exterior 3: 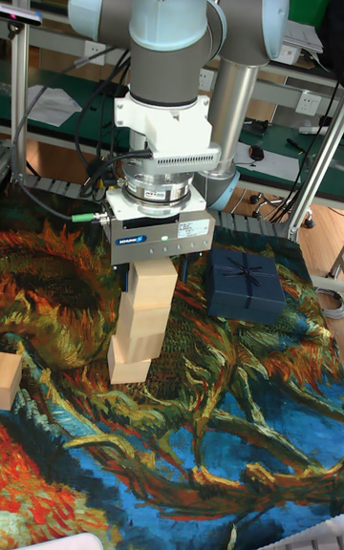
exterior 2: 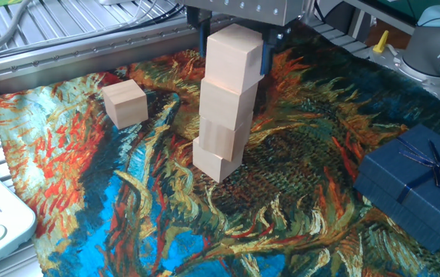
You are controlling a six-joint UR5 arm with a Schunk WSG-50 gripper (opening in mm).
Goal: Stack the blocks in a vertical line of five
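Right now four blocks stand in a stack [exterior 2: 221,127] near the middle of the cloth [exterior 2: 297,223]. The stack is not quite straight, and each block sits a bit off from the one under it. The gripper [exterior 2: 235,42] is up at the top block [exterior 2: 234,60], with one finger on each side of it. The fingers have let the block go.

One loose block [exterior 2: 125,102] lies on the cloth to the left, well apart from the stack. So there are five blocks: four stacked and one left to go on top. There is also one blue box [exterior 2: 416,185] with a ribbon, off to the right.

I think the blocks are light, hard wood with smooth sides, so they will not bend or break but could slip. The best hold is on two flat sides that face away from each other, near the middle. The stack looks wobbly, so the last block must go down softly
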